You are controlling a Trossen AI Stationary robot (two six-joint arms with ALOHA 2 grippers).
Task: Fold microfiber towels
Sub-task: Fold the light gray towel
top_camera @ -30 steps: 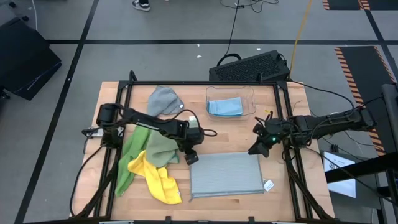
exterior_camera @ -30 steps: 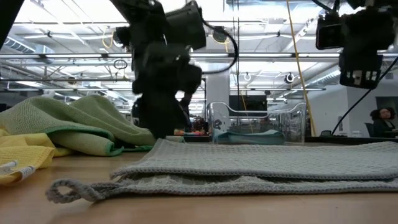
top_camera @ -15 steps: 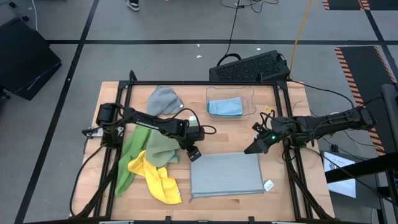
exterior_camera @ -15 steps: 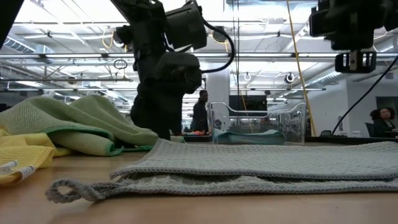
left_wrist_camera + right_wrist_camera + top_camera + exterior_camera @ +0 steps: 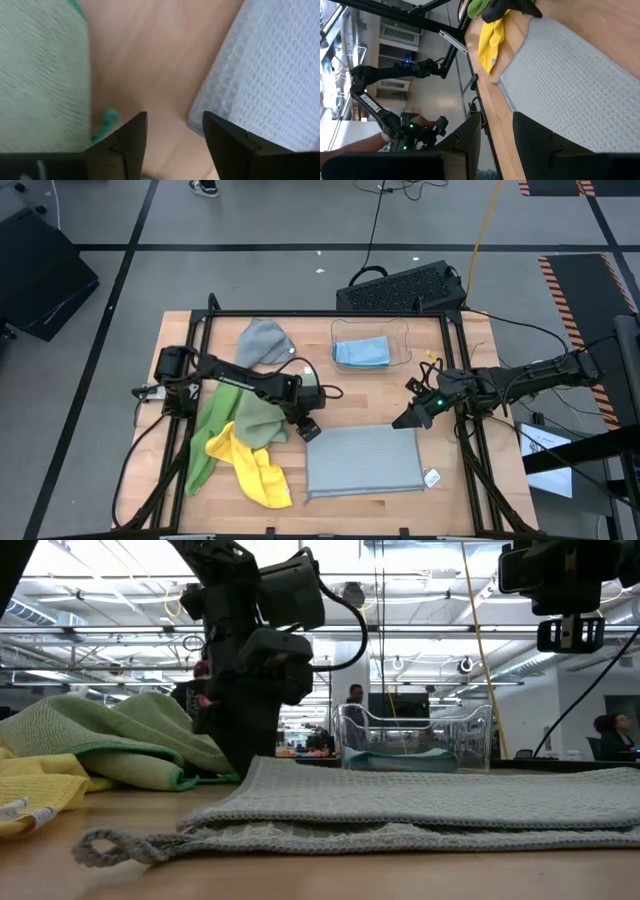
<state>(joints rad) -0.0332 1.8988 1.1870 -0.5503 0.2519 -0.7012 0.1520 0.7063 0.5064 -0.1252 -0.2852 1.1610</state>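
Note:
A grey waffle towel [image 5: 362,460] lies folded flat near the table's front; in the low view it is a two-layer stack [image 5: 420,808]. My left gripper [image 5: 308,430] points down, open, just off the towel's far left corner [image 5: 200,117], with bare wood between its fingers. My right gripper [image 5: 408,420] hovers open above the towel's far right corner and holds nothing [image 5: 504,142]. To the left, sage green [image 5: 255,418], bright green [image 5: 208,435] and yellow [image 5: 255,472] towels lie heaped. Another grey towel [image 5: 262,340] sits crumpled at the back.
A clear plastic bin [image 5: 402,332] at the back holds a folded light blue towel [image 5: 362,352]. A small white tag [image 5: 432,477] lies by the grey towel's near right corner. A black box-like case sits beyond the table's far edge.
My right gripper has risen a little above the grey towel's far right corner and tipped up toward level. My left gripper has rolled slightly about its own axis while staying at the towel's far left corner. The towels have not moved.

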